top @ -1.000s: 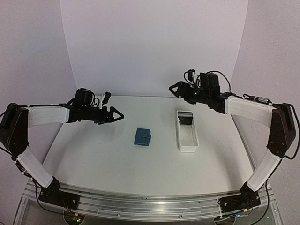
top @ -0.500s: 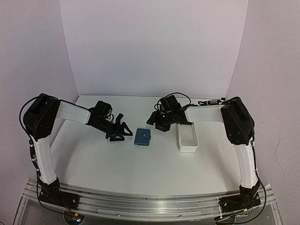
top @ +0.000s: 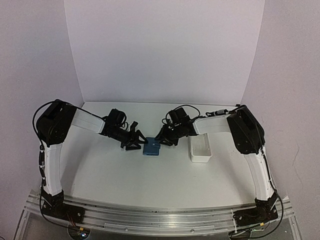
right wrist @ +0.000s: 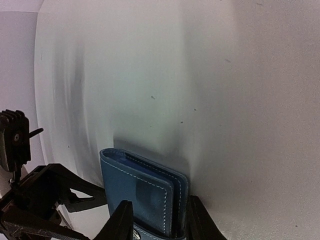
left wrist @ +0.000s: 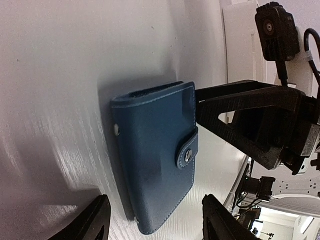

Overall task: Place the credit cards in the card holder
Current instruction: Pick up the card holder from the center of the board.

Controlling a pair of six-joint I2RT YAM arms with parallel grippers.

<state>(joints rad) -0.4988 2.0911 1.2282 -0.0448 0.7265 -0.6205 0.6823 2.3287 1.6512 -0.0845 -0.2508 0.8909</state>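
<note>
We've got the card holder between both sets of jaws, left gripper and right gripper flanking it. White tray to the right of the right jaws.

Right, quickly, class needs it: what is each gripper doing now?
Left gripper: open, holding nothing, card holder ahead of its fingers.
Right gripper: open, fingers either side of the card holder's end.
</note>
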